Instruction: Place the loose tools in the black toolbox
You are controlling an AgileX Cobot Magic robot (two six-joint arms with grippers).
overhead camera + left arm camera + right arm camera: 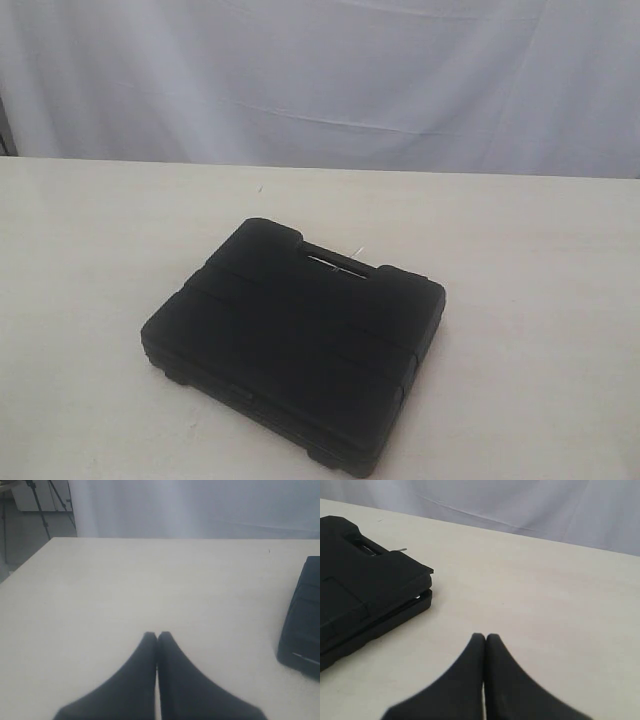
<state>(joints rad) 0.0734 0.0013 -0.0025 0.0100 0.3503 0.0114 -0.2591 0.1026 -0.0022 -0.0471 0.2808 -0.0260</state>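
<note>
The black toolbox point(295, 345) lies closed and flat on the pale table, its slot handle toward the back. One end of the toolbox point(302, 625) shows at the edge of the left wrist view, and its handle side point(365, 587) fills a corner of the right wrist view. No loose tools are in view. My left gripper point(157, 635) is shut with nothing between its fingers, over bare table, well apart from the toolbox. My right gripper point(485, 637) is shut and empty too, over bare table beside the toolbox. Neither arm appears in the exterior view.
A white curtain point(320, 80) hangs behind the table's far edge. In the left wrist view the table point(30, 560) ends at a corner, with a tripod point(42, 500) on the floor beyond it.
</note>
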